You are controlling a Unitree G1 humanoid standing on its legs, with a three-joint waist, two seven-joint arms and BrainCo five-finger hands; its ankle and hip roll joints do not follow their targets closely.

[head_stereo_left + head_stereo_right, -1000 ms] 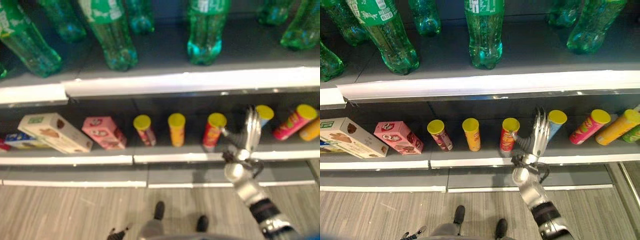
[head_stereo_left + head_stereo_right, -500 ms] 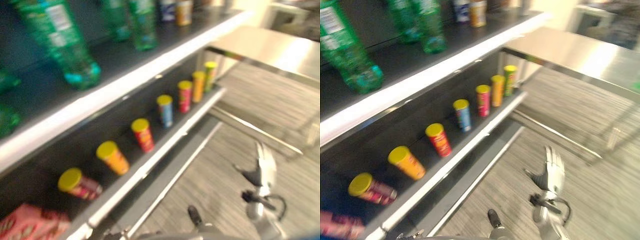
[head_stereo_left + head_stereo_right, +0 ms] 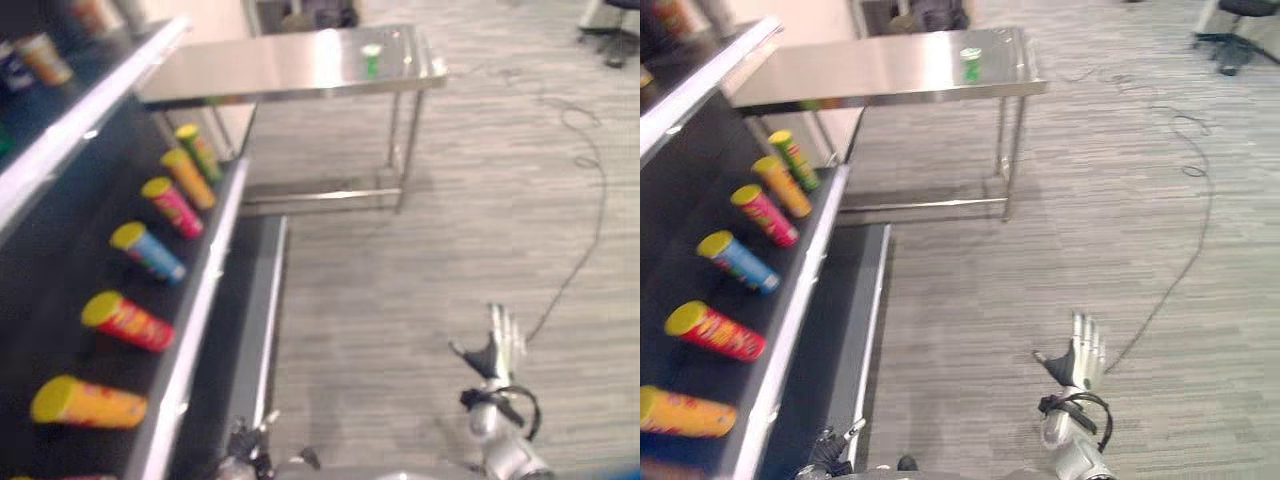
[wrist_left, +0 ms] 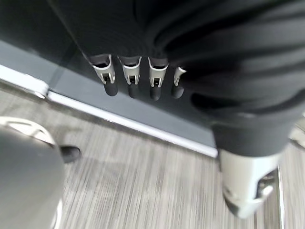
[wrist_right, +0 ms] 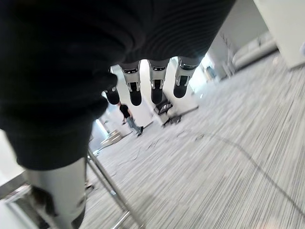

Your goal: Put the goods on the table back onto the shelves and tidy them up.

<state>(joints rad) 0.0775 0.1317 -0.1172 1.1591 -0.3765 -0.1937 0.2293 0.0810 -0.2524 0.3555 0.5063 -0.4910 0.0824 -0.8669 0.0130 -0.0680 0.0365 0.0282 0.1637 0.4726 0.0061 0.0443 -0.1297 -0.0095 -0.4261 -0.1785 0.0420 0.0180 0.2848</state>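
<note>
We are holding our right hand (image 3: pixel 1077 362) low over the grey floor, well short of the bare steel table (image 3: pixel 890 68), its fingers straight and slightly spread, the thumb out to the side, gripping nothing. In its own wrist view our left hand (image 4: pixel 138 78) is hanging beside the dark base of the shelving with its fingers straight and relaxed, also empty.

Nearer us than the table, the lower shelf (image 3: pixel 185 330) is carrying a row of yellow-lidded snack tubes: an orange one (image 3: pixel 88 402), a red one (image 3: pixel 128 322), a blue one (image 3: pixel 148 252), a pink one (image 3: pixel 170 204), another orange one (image 3: pixel 188 177) and a green one (image 3: pixel 199 151) closest to the table.

The one item we are seeing on the table is a small green can-like container with a pale top (image 3: pixel 970 64), standing toward the far right end of the tabletop. It is standing upright, long axis vertical, top upward.

We are judging it light, rigid and smooth-walled, so probably a little slippery and easy to tip. We would be wrapping fingers and thumb around its middle from the side, keeping it upright.
</note>
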